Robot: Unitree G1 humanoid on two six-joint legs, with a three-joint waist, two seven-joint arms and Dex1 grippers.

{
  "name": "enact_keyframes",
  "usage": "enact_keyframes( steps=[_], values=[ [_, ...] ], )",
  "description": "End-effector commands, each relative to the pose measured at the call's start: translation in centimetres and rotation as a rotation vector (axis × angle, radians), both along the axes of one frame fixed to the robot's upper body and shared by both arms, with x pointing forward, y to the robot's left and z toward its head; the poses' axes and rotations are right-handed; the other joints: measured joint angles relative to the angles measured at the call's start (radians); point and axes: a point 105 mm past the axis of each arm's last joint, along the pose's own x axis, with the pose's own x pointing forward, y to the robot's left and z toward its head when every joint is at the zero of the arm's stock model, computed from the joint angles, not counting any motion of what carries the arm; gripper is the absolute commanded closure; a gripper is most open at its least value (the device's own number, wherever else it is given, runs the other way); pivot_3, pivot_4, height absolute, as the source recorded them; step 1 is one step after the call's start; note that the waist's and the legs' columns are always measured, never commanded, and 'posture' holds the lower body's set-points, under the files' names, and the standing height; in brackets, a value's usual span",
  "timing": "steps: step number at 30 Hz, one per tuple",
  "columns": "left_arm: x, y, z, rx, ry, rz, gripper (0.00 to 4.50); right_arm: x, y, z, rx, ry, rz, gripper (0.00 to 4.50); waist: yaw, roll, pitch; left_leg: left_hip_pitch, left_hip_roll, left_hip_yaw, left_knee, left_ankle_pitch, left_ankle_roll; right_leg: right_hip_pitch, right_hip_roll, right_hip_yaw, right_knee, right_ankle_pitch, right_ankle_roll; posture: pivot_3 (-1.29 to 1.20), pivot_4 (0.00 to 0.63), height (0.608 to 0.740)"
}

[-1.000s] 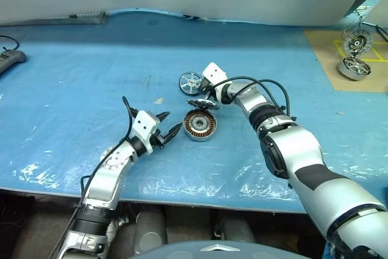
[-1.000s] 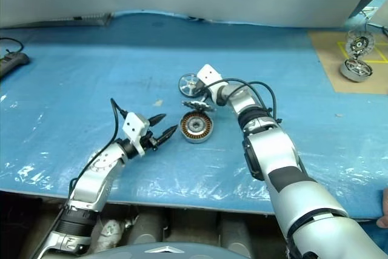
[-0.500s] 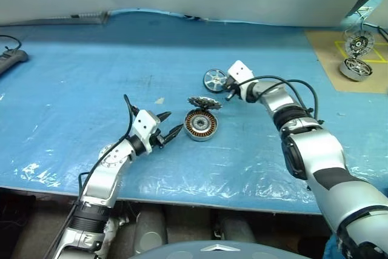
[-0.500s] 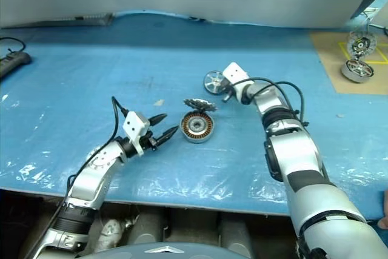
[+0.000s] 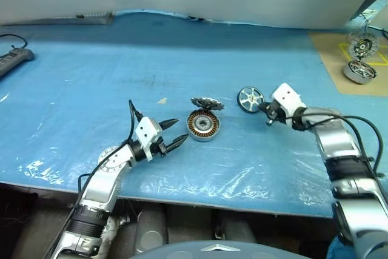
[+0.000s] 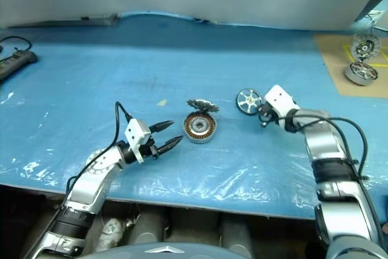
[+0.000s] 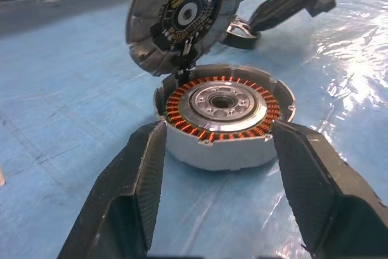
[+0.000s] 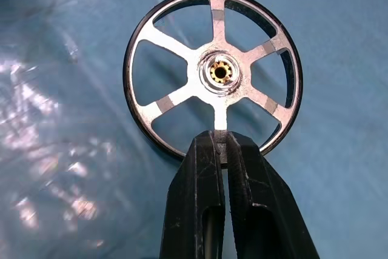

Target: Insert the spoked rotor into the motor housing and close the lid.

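The motor housing (image 5: 202, 125), a short silver can with copper windings, sits mid-table on the blue sheet. Its toothed lid (image 5: 207, 103) stands tilted up at the far rim, leaving the can uncovered. My left gripper (image 5: 177, 131) is open and level just left of the housing, apart from it; in the left wrist view its fingers (image 7: 139, 174) frame the can (image 7: 221, 113). The spoked rotor (image 5: 250, 99), black-rimmed with silver spokes, hangs right of the lid. My right gripper (image 8: 219, 144) is shut on the rotor's rim (image 8: 212, 71).
A second silver motor with its toothed lid standing open rests on a brown mat at the back right. A power strip (image 5: 13, 59) lies at the far left. The table's front edge (image 5: 182, 195) runs close below my arms.
My right gripper has carried the rotor from behind the lid to the right and nearer the front. The left gripper has hardly moved and stays open.
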Motion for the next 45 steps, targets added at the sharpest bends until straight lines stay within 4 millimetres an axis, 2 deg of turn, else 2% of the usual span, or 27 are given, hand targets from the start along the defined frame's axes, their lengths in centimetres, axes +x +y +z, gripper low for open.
enact_keyframes(
  steps=[1,4,9,12,20,26,32,38,45],
  values=[
    [0.1,-0.4,0.4,-0.014,-0.031,-0.026,1.54,-1.7,0.3,2.5,0.032,-0.090,0.028,4.48,-0.003,0.000,0.000,0.001,0.000,0.000,0.000,0.000,0.000,0.000,0.000,0.001,-0.001,0.000,0.000,0.00,0.150,0.740],
    [0.1,-0.6,-0.1,-0.005,-0.038,-0.049,1.54,-3.9,0.6,3.1,0.063,-0.120,0.055,4.48,-0.002,0.000,0.000,0.001,-0.001,0.000,-0.001,0.000,0.000,0.000,0.000,0.002,-0.002,0.000,0.001,0.00,0.150,0.740],
    [0.4,-0.9,-0.4,-0.039,-0.027,-0.059,1.54,-5.8,1.1,3.9,0.077,-0.148,0.106,4.48,-0.002,0.000,0.000,0.000,-0.002,0.000,-0.005,0.000,0.000,0.002,0.000,0.002,-0.011,0.002,0.004,0.00,0.150,0.740],
    [0.6,-0.8,-0.8,-0.030,-0.028,-0.054,1.54,-7.5,2.9,4.5,0.124,-0.115,0.210,4.48,0.000,0.000,0.000,0.000,-0.003,0.000,-0.006,0.000,0.000,0.003,-0.001,0.001,-0.013,0.003,0.007,0.00,0.150,0.740],
    [0.5,-0.6,-1.0,-0.037,-0.027,-0.060,1.54,-11.1,6.5,3.9,0.140,0.057,0.436,4.48,0.001,0.000,0.000,0.002,-0.004,-0.001,-0.008,-0.001,0.001,0.006,-0.002,0.000,-0.014,0.003,0.008,0.00,0.150,0.740],
    [0.4,-0.5,-1.5,-0.030,-0.026,-0.049,1.54,-10.9,9.3,4.0,0.166,0.054,0.521,4.48,-0.001,0.000,0.000,0.006,-0.005,-0.002,-0.008,-0.001,0.002,0.010,-0.004,0.000,-0.015,0.001,0.004,0.00,0.150,0.740],
    [0.3,-0.4,-1.4,-0.029,-0.036,-0.035,1.54,-9.1,11.8,3.9,0.167,0.035,0.521,4.48,-0.001,0.000,0.000,0.005,-0.006,-0.002,-0.008,0.001,-0.001,0.010,-0.004,-0.001,-0.014,0.003,0.006,0.00,0.150,0.740],
    [0.4,-0.4,-1.0,-0.028,-0.049,-0.017,1.54,-7.9,13.3,3.4,0.152,0.062,0.540,4.48,-0.001,0.000,0.000,0.005,-0.006,-0.002,-0.008,0.001,-0.001,0.010,-0.004,-0.001,-0.014,0.003,0.008,0.00,0.150,0.740],
    [0.2,-0.4,-0.8,-0.031,-0.049,-0.005,1.54,-6.4,14.0,2.5,0.148,0.082,0.538,4.48,-0.001,0.000,0.000,0.005,-0.006,-0.002,-0.007,0.001,-0.001,0.010,-0.004,-0.001,-0.013,0.004,0.008,0.00,0.150,0.740]
  ],
)
